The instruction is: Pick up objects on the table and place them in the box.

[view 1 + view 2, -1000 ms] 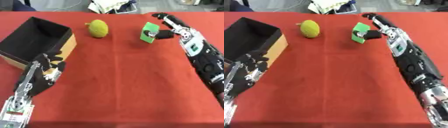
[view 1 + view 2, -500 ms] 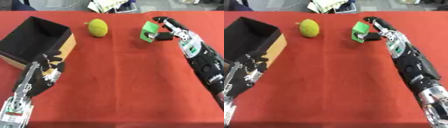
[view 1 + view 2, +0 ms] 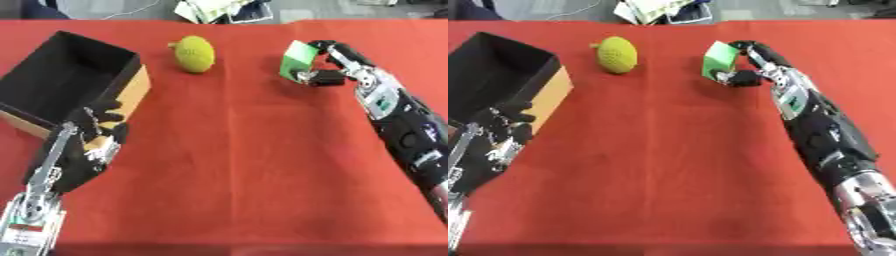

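A green block point(image 3: 296, 61) stands on the red table at the back right, with my right hand point(image 3: 332, 64) curled round it from the right. A yellow-green lemon-like fruit point(image 3: 194, 53) lies on the cloth at the back middle. The open box point(image 3: 61, 85), black inside with tan cardboard sides, stands at the left. My left hand point(image 3: 91, 145) rests beside the box's near corner with relaxed fingers and holds nothing.
The red cloth point(image 3: 245, 165) covers the whole table. Papers and clutter point(image 3: 223, 10) lie beyond the far edge. My right forearm point(image 3: 404, 130) runs along the right side.
My right hand has come down round the green block. The left hand and the fruit stay where they were.
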`<control>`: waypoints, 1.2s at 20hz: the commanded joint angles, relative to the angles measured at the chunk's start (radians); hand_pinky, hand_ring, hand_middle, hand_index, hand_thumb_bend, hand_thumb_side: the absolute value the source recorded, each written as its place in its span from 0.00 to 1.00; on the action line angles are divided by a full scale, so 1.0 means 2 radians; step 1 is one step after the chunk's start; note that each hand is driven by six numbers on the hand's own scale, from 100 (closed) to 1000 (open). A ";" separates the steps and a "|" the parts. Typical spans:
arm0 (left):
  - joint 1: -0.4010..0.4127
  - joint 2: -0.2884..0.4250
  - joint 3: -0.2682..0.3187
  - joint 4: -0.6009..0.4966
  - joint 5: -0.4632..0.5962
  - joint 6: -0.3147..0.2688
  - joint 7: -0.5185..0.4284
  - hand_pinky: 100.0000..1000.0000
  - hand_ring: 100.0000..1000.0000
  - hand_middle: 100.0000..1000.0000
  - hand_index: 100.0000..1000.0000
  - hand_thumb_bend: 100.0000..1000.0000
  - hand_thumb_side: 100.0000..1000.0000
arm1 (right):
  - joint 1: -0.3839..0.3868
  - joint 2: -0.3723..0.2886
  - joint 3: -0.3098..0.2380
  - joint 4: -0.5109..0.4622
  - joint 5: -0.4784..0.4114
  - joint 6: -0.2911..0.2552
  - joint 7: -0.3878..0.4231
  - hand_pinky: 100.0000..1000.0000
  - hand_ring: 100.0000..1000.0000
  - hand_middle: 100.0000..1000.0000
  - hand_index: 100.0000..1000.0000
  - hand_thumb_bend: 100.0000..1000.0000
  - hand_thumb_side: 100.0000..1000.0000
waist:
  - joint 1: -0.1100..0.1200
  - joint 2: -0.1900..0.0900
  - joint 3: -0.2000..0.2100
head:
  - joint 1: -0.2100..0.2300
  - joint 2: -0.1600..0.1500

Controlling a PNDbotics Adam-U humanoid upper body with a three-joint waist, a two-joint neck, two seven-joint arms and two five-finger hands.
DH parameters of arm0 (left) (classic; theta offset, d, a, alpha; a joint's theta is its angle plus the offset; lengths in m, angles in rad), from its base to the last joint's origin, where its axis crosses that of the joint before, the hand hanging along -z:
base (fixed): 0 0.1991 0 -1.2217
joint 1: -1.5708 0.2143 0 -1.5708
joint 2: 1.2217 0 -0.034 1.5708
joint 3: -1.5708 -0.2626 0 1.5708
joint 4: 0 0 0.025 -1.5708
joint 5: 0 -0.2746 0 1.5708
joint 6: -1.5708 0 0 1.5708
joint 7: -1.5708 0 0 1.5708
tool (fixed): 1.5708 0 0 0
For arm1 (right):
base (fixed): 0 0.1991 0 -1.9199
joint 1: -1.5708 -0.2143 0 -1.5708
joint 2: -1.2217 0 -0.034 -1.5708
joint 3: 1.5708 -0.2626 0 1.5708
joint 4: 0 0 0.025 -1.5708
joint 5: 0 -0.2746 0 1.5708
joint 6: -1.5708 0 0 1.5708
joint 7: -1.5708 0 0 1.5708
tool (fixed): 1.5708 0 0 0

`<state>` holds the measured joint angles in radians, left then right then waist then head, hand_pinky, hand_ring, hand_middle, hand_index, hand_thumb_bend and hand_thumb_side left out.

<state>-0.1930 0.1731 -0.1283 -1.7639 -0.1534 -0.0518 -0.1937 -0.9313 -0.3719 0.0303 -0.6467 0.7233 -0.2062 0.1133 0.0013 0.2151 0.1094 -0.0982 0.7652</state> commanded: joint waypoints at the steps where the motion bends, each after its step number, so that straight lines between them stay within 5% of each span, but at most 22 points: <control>1: -0.005 0.002 -0.002 -0.008 0.002 0.000 -0.002 0.58 0.74 0.75 0.79 0.29 0.48 | -0.007 -0.006 -0.005 -0.001 0.005 0.001 -0.010 0.80 0.86 0.78 0.89 0.30 0.47 | 0.001 -0.007 0.001 | -0.001 0.002; 4: -0.005 0.002 -0.001 -0.008 0.003 0.000 -0.001 0.58 0.73 0.75 0.79 0.29 0.48 | -0.007 -0.005 -0.005 -0.004 0.007 0.001 -0.025 0.77 0.81 0.68 0.82 0.27 0.40 | 0.001 -0.007 0.001 | -0.001 0.002; 8: -0.005 0.002 -0.001 -0.008 0.003 0.000 -0.001 0.58 0.73 0.75 0.79 0.29 0.48 | -0.007 -0.006 -0.004 -0.017 0.008 -0.003 -0.071 0.69 0.70 0.50 0.65 0.08 0.11 | 0.001 -0.007 0.000 | -0.001 0.002; 11: -0.005 0.002 -0.001 -0.008 0.002 0.000 -0.001 0.58 0.73 0.75 0.79 0.28 0.48 | -0.007 -0.007 0.000 -0.034 0.003 -0.011 -0.109 0.66 0.66 0.43 0.56 0.00 0.00 | 0.001 -0.007 -0.001 | 0.001 0.002; 16: -0.004 0.002 -0.001 -0.008 0.003 0.000 -0.001 0.58 0.73 0.75 0.79 0.28 0.48 | -0.018 -0.010 0.017 -0.082 -0.027 -0.030 -0.116 0.64 0.62 0.39 0.51 0.00 0.00 | 0.000 -0.009 -0.002 | 0.002 0.002; 24: -0.003 0.003 -0.005 -0.007 0.003 -0.001 -0.005 0.58 0.73 0.75 0.79 0.28 0.48 | -0.052 -0.004 0.044 -0.141 -0.096 -0.030 -0.059 0.64 0.62 0.40 0.52 0.00 0.00 | -0.003 -0.013 0.002 | 0.002 0.002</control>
<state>-0.1928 0.1729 -0.1351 -1.7639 -0.1504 -0.0513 -0.1994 -1.0109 -0.3640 0.1135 -0.8952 0.5553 -0.2670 -0.0225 -0.0053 0.2079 0.1127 -0.0944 0.7652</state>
